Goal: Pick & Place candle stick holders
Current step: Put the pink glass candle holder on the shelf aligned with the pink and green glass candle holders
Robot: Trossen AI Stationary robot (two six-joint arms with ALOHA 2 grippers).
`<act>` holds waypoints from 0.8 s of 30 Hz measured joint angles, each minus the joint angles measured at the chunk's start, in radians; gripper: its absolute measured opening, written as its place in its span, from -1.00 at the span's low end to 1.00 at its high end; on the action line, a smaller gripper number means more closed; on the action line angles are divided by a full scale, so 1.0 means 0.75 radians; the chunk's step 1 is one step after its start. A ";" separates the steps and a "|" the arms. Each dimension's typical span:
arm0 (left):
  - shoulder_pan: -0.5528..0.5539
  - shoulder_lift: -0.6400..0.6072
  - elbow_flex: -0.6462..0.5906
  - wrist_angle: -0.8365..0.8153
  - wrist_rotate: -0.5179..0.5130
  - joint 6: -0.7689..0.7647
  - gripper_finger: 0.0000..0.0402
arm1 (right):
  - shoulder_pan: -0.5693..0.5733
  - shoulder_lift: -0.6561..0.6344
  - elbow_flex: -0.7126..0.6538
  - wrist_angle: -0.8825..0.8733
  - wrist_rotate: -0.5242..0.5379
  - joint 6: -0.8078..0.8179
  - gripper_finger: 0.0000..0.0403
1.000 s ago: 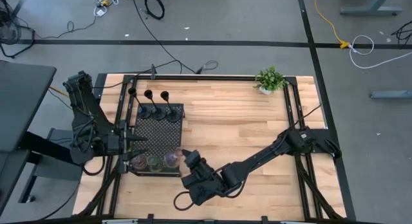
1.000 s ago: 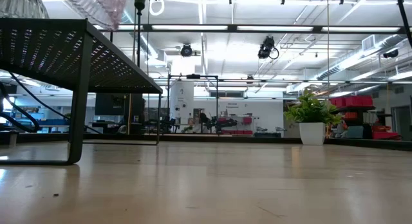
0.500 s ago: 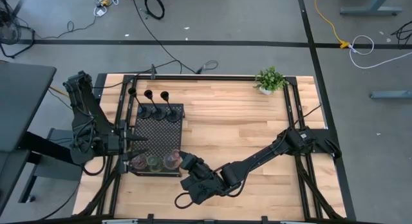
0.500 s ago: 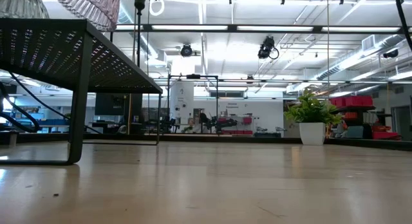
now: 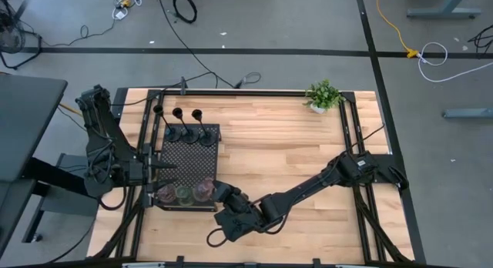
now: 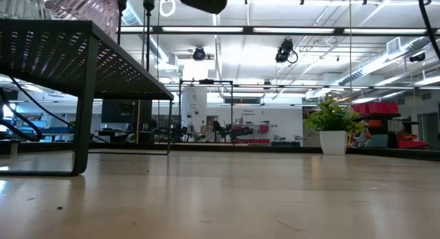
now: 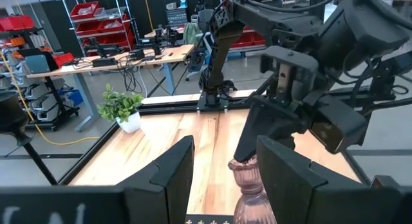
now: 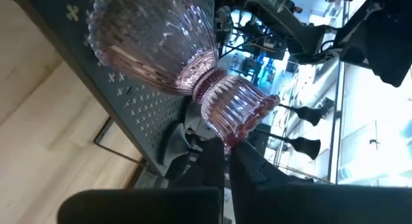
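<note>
The right gripper [image 5: 218, 194] reaches across the worktop [image 5: 285, 145] to the near right corner of the black tray [image 5: 189, 156]. Its jaws are narrow and pinch the rim of the pink holder [image 8: 174, 63]. In the right wrist view the pink holder sits right at the tips of the jaws, with its wide foot on the tray's holed top. In the left wrist view the same pink holder [image 7: 252, 192] shows with a dark finger [image 7: 257, 137] of the right gripper coming down onto its top edge.

The left gripper [image 5: 160, 169] hangs at the left edge of the tray. Its jaws are wide and hold nothing. The pink holder shows in the gap between them, a bit farther out.

Just beside the pink holder, away from the right jaws, stands the olive-green holder [image 5: 184, 193], and past that the brown holder [image 5: 166, 194]. All three stand in a row along the tray's near edge. The three tall black holders [image 5: 185, 129] stand in a row at the tray's far edge, well apart from both jaws.

A small potted plant [image 5: 322, 95] stands at the far right corner of the worktop.
</note>
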 joint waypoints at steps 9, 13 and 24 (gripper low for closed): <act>-0.001 0.000 0.000 -0.019 0.000 -0.001 -0.14 | -0.006 0.004 0.000 0.018 -0.006 -0.068 -1.00; -0.001 0.000 0.000 -0.022 0.000 -0.001 -0.14 | -0.017 0.005 -0.001 0.036 0.007 -0.088 -1.00; -0.001 0.000 0.000 -0.028 0.001 -0.002 -0.14 | -0.062 0.008 -0.002 0.063 0.026 -0.073 -1.00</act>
